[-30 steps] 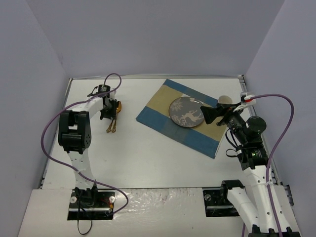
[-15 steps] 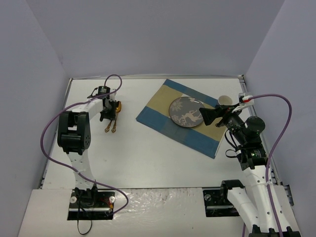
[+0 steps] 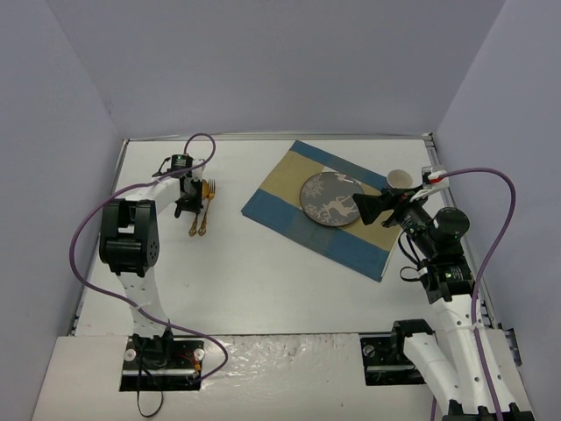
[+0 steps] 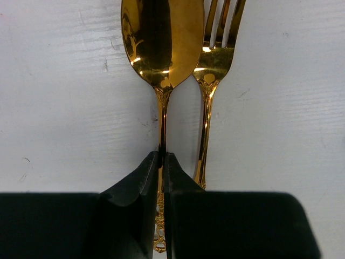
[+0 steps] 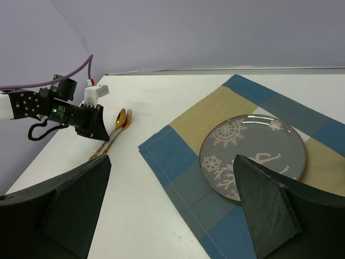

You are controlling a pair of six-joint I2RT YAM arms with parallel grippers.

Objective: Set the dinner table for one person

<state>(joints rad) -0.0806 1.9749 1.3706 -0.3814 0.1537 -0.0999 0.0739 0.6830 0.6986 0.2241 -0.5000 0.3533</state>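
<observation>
Dinner table (image 3: 263, 281), the big flat white matte rectangular tabletop, sits under everything and runs wall to wall.

My left gripper (image 4: 162, 162) is at the far left, pinched tight on the thin handle of the shiny gold metal spoon (image 4: 161, 43). The matching gold metal fork (image 4: 213, 65) lies right alongside it. My right gripper (image 3: 358, 208) hangs spread wide with nothing in it, over the right side of the blue-and-tan striped cloth placemat (image 3: 280, 206).

So the job, I reckon, is getting that spoon over beside the round grey plate with white snowflakes (image 3: 330, 199). I'd lift straight up first. The spoon bowl looks to be nudging the fork's neck, so a sideways drag would probably take the fork along. I'd also keep the handle level, since the grip is way down the thin end.

Only the left wrist view shows how snug the pinch is and how close that fork sits. The top view is the only one showing the small pale round cup (image 3: 400, 178) off the placemat's far right corner.
</observation>
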